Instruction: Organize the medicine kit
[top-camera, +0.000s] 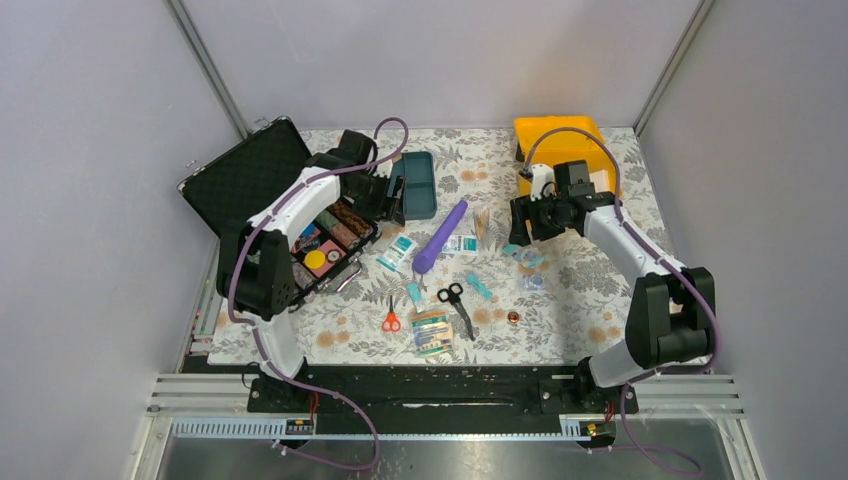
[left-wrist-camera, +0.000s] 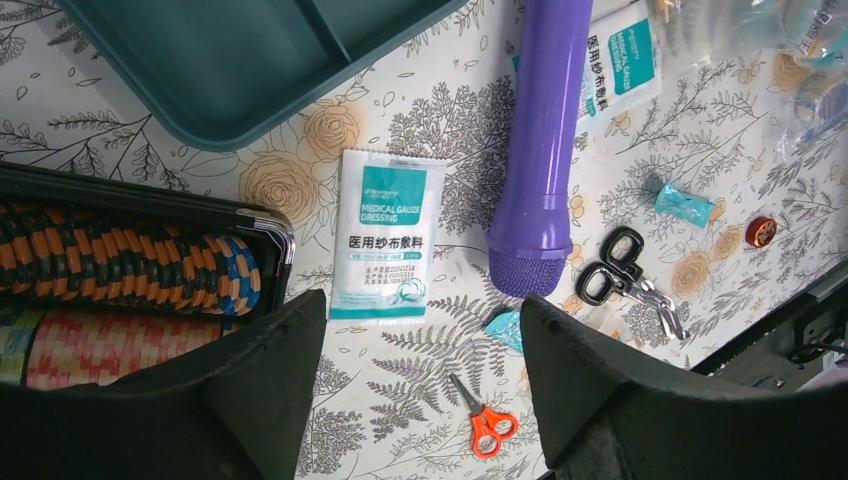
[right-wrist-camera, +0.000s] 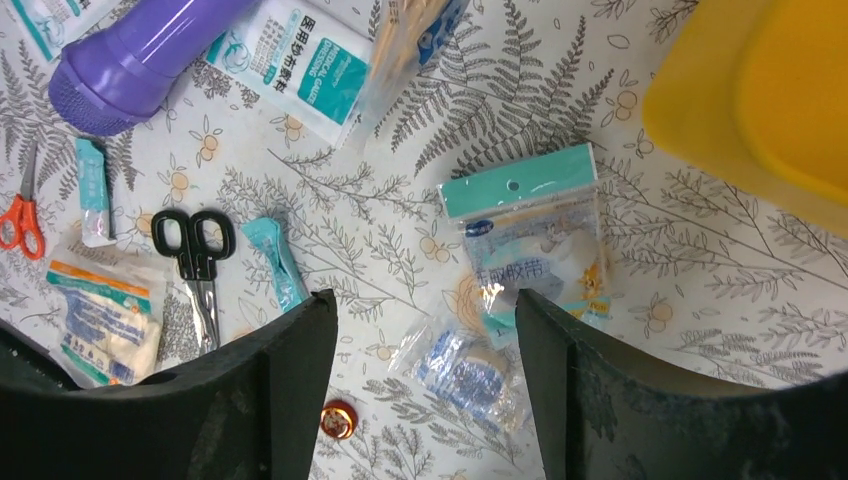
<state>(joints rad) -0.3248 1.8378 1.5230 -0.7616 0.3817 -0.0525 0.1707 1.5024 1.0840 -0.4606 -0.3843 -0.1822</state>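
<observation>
Top view gives you the boxy yellow medicine kit (top-camera: 560, 140) at the table's (top-camera: 600, 300) far right, with 1 teal tray (top-camera: 415, 185) lying apart. Left wrist shows you the left end effector (left-wrist-camera: 423, 400) wide and empty over 1 glossy gauze sachet (left-wrist-camera: 380, 235), its print readable from above. Right wrist: right end effector (right-wrist-camera: 425, 390) wide, empty, above 2 crinkly clear packets (right-wrist-camera: 535, 235).
</observation>
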